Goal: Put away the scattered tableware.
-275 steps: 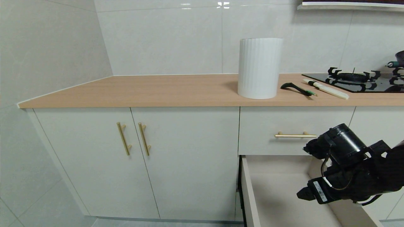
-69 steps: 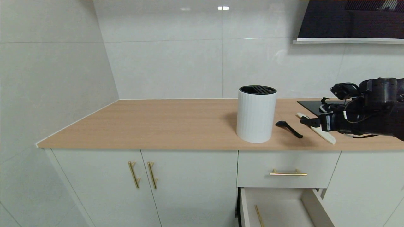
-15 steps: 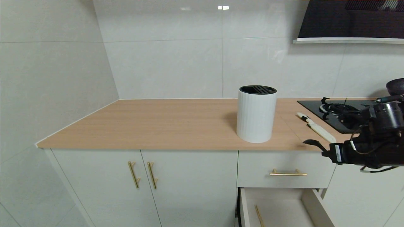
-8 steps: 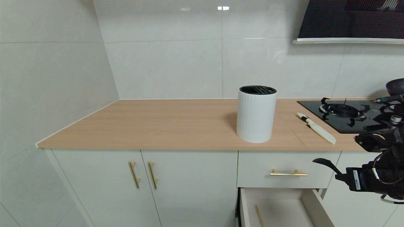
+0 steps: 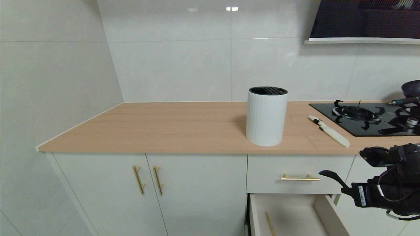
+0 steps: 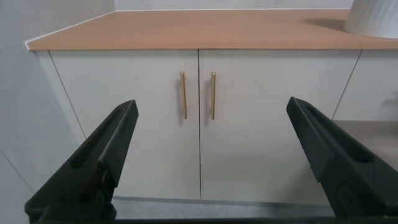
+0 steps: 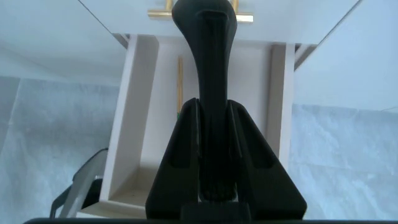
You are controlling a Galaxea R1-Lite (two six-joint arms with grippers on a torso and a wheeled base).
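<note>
My right gripper (image 5: 348, 190) hangs in front of the cabinets at the right, shut on a black utensil (image 5: 330, 176) that sticks out toward the left. It is above the open lower drawer (image 5: 254, 213). In the right wrist view the gripper (image 7: 211, 146) clamps the black utensil (image 7: 210, 56) over the drawer (image 7: 258, 93), which holds a thin golden stick (image 7: 180, 84). A white knife (image 5: 329, 131) lies on the wooden counter (image 5: 183, 127). My left gripper (image 6: 211, 109) is open, low down, facing the cabinet doors.
A tall white ribbed holder (image 5: 266, 116) with a black slotted top stands on the counter left of the knife. A black gas hob (image 5: 364, 118) is at the far right. The shut upper drawer (image 5: 298, 173) has a gold handle.
My right gripper has carried the black utensil off the counter's edge and downward, then slightly left, to in front of the upper drawer. The head view has shifted a little.
</note>
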